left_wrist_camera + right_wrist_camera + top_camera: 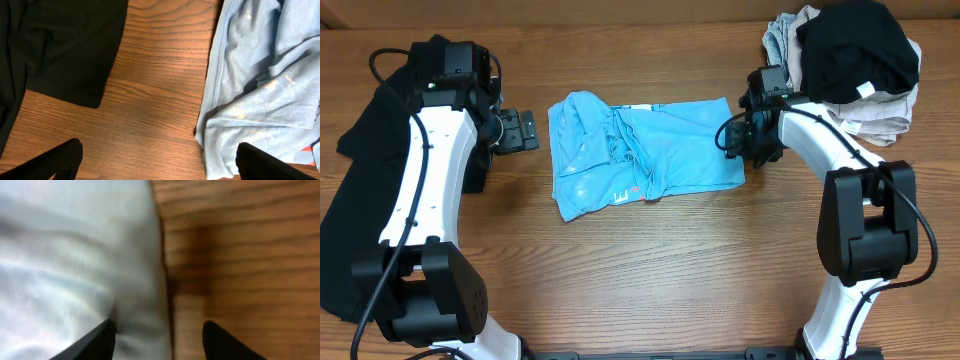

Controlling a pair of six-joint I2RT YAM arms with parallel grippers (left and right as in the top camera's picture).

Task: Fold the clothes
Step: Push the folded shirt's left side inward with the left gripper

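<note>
Light blue and rumpled: the T-shirt (640, 155), spread on the wooden table (650, 270), long axis running from one arm toward the other. Bunched into ridges on the end toward the left arm, flatter on the end toward the right arm, with red-orange lettering near its front edge.

Nearer of the two: the right gripper (732, 135), right at the shirt's short edge on that side, touching it or just over it, impossible to tell which. In the right wrist view, fingers (102, 340) parted, the cloth's border running up between them and bare wood on the outer side; nothing pinched, as far as can be made out. Forearm reaching in from beyond that end of the shirt, wrist tipped down toward the hem.

Off the shirt's opposite end, just clear of it: the left gripper (525, 130), jaws spread wide and empty, aimed at the bunched edge. In the left wrist view, a strip of bare wood between that edge and the black garment (60, 45) lying farther out.

Beyond the right arm, away from the shirt: a heap of other clothes (850, 60), black over pale.

Likely next: opening wider and lifting away from the flat short edge, a job for the arm sitting at it.
</note>
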